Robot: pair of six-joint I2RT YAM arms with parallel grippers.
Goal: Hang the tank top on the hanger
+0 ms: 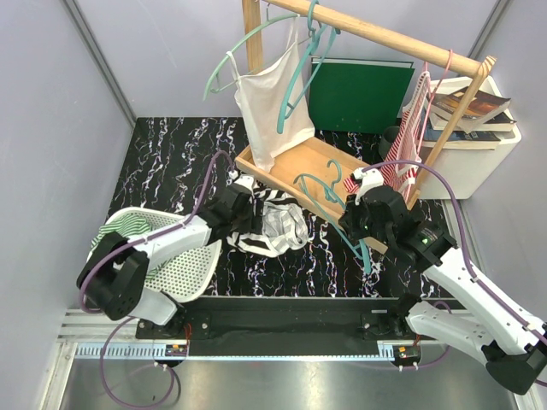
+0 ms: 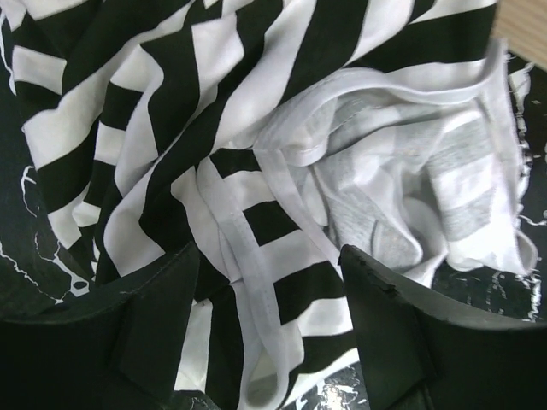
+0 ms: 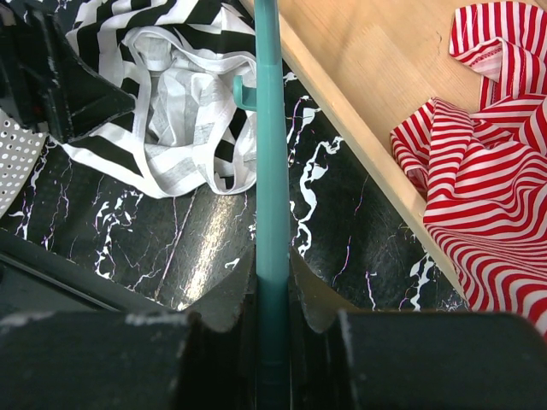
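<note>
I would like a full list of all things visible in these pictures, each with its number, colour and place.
tank top: one, black-and-white stripes, crumpled at table centre
hanger: one, teal, gripped over the table
other hangers: at least two, teal, on the rail
white tank top: one, hung on the rail
striped garment: one, red-and-white, on pink hanger
rack: one, wooden, back
board: one, green, behind rack
books: several, on white box
basket: one, white, left
table: black marbled
left fingers: open over tank top
right fingers: shut on hanger
</note>
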